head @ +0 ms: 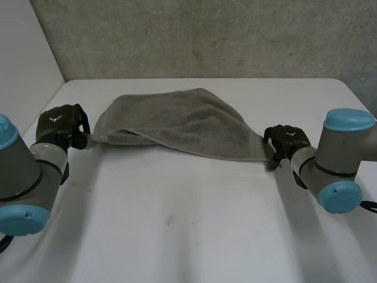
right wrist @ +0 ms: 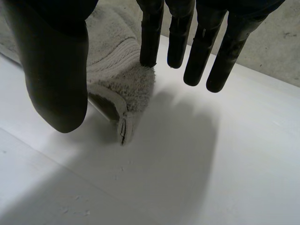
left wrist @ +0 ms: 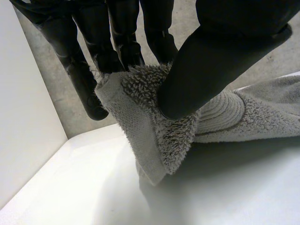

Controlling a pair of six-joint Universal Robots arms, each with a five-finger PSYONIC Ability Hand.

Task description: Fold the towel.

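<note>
One towel (head: 177, 121), left hand (head: 62, 125) pinching corner, right hand (head: 287, 140) touching another

A white desk (head: 177, 236) is spread across the foreground, its far corners rounded and its surface marked by a few faint scuffs. Behind it a rough, mottled grey wall (head: 206, 35) is seen. At the left a plain white panel (head: 23, 53) is set upright along the desk's edge, meeting the grey wall in a corner.

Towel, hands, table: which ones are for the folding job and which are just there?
For the job: towel; left hand, pinching one corner; right hand, fingers straight at the other corner.
Just there: white table; grey wall.
</note>
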